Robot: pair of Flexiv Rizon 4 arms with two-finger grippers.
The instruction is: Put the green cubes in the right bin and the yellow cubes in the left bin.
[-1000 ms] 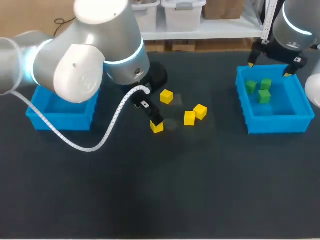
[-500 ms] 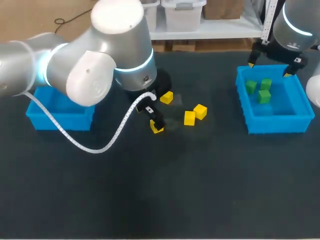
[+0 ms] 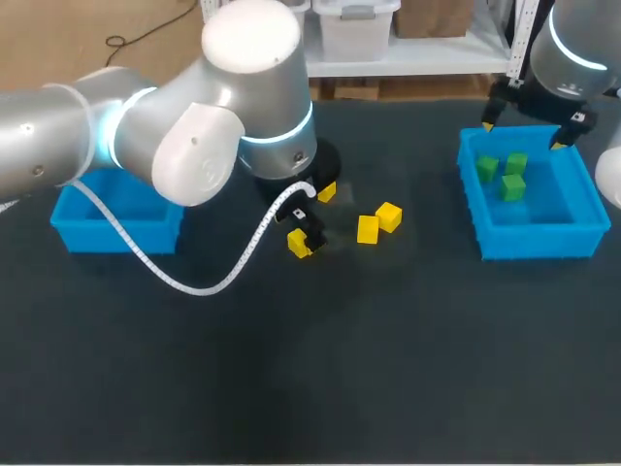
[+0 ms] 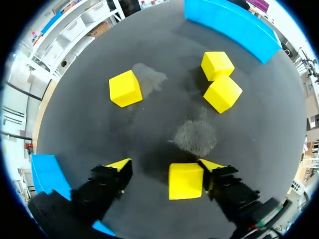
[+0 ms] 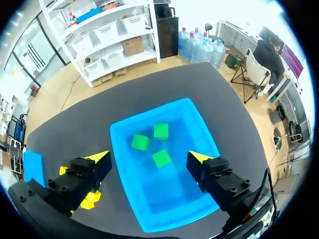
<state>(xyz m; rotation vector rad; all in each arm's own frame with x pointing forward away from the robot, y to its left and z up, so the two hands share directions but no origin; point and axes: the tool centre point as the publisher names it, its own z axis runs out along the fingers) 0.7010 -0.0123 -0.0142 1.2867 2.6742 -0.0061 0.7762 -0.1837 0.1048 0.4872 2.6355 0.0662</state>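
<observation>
My left gripper (image 4: 166,167) is down at the table with a yellow cube (image 4: 185,180) between its fingers. The cube touches one finger; a gap shows at the other, so the gripper is open. In the head view that cube (image 3: 298,245) lies under the left gripper (image 3: 307,236). Three more yellow cubes (image 4: 124,88) (image 4: 217,64) (image 4: 223,93) lie ahead of it. My right gripper (image 5: 149,159) hangs open and empty over the right bin (image 5: 199,149), which holds three green cubes (image 5: 140,142) (image 5: 161,131) (image 5: 161,158).
The left bin (image 3: 116,228) stands at the table's left, partly hidden by my left arm. The right bin (image 3: 534,238) is at the far right. A white cable (image 3: 194,282) loops off the left arm over the table.
My left arm has swung to the right and settled its gripper around the yellow cube, the fingers narrowing slightly. The right arm has not moved.
</observation>
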